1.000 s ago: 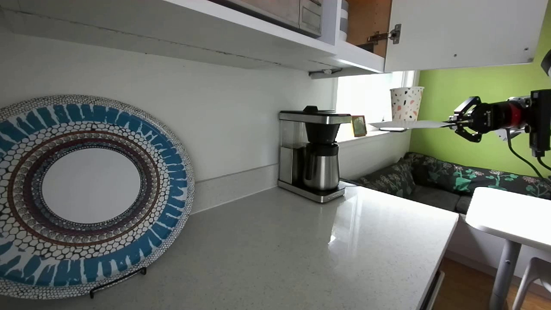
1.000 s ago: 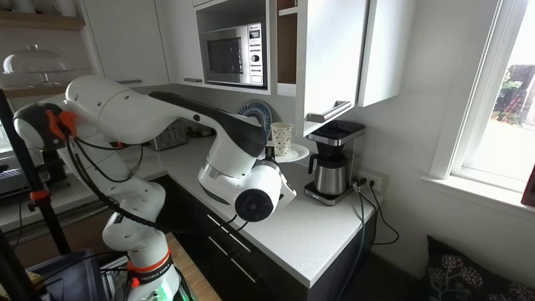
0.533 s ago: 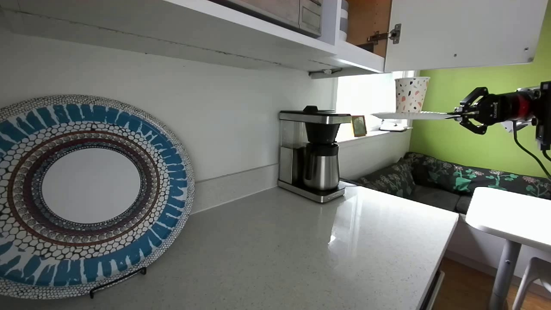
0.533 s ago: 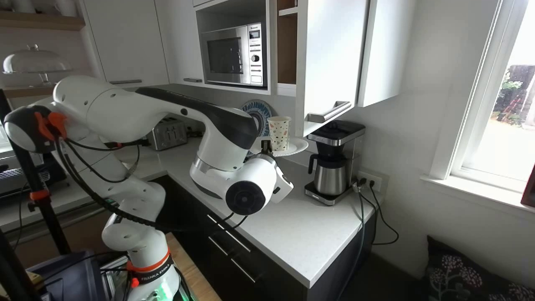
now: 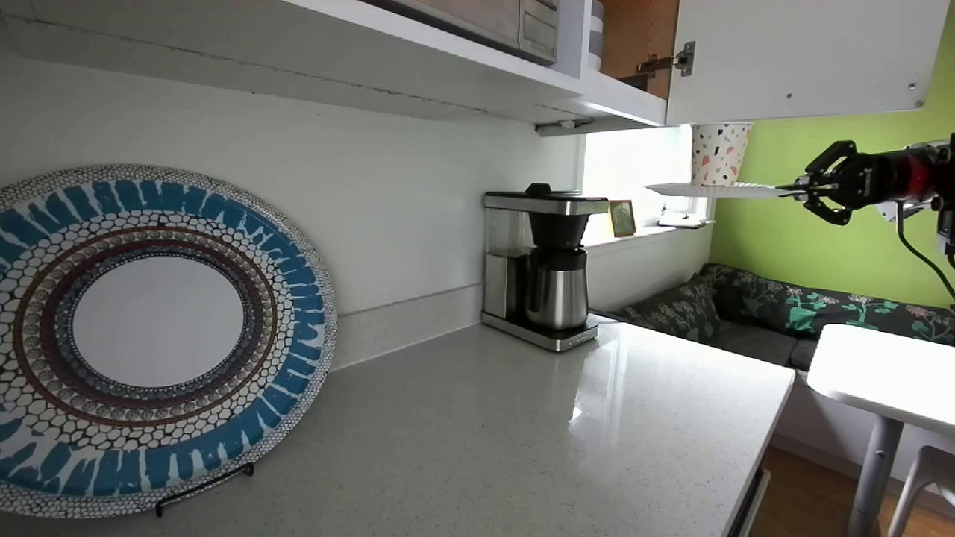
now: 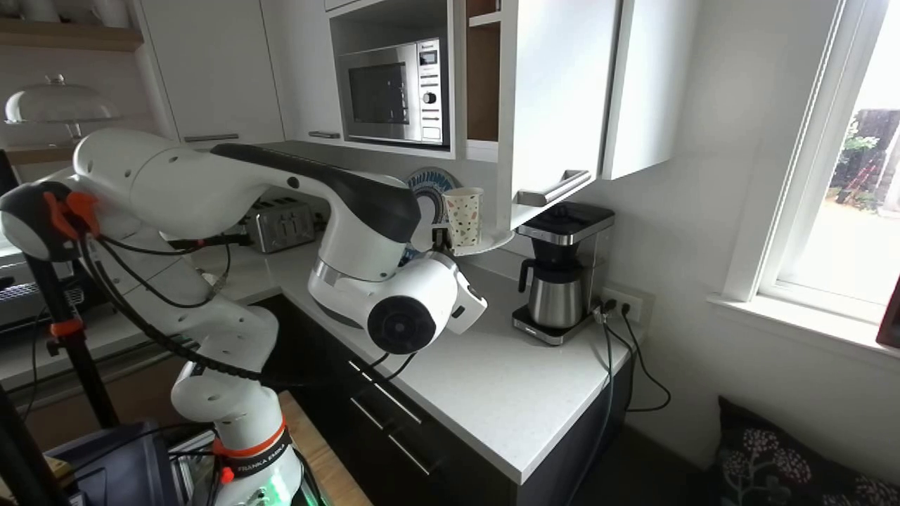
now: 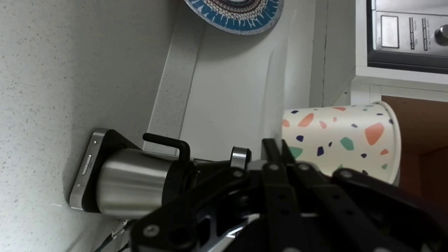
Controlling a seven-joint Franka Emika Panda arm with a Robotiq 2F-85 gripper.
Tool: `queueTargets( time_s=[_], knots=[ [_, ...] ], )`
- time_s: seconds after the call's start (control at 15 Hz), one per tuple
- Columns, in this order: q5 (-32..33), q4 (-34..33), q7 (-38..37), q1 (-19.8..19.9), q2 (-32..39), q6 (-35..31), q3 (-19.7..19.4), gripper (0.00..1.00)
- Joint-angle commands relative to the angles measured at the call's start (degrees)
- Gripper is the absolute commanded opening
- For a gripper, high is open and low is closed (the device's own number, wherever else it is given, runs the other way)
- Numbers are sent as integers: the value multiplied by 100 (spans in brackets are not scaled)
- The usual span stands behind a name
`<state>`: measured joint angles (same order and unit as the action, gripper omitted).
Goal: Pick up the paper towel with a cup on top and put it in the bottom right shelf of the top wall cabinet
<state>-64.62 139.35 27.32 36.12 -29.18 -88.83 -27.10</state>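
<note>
As the thin, round white paper sheet (image 5: 731,192) climbs, the tapered, colour-flecked cream paper cup (image 7: 344,138) rides upright, placing not begun

Since a second ago, sheet, cup and black two-fingered claw (image 7: 278,147) have gone up and drawn back from the white back wall (image 5: 403,209); both exterior views agree. Cup hasn't visibly slid or tipped. Reads to me as lifting for height and backing off for clearance, so carry is well along

Claw is narrow, fingertips pinched on the sheet's near edge, nothing else propping it. Sheet is in mid-air, apart from the pale speckled stone-look worktop (image 6: 499,386), and lower than the white-edged bottom right shelf (image 6: 482,150) of the brown-lined white wall cabinet (image 6: 483,84). In an exterior view the cup rim lines up with the lower edge of the flat white hinged door (image 5: 798,60), swung out; depth gap can't be told

Pointing: sheet lies near level and runs straight on from the fingertips toward the back wall. Round, so no real long axis of its own. Cup stands about mid-sheet, mouth up, long axis near vertical, maybe a slight lean toward the claw, could be lens

Likely next: more rise until the sheet clears the shelf's front edge, then forward, kept level
</note>
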Motion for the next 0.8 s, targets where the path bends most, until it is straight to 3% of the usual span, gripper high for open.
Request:
queueTargets(
  time_s=[0.0, 0.73],
  knots=[
    [4, 3, -1, -10, 6, 5, -10, 1],
    [-82, -216, -685, 83, -171, 23, -35, 0]
  ],
)
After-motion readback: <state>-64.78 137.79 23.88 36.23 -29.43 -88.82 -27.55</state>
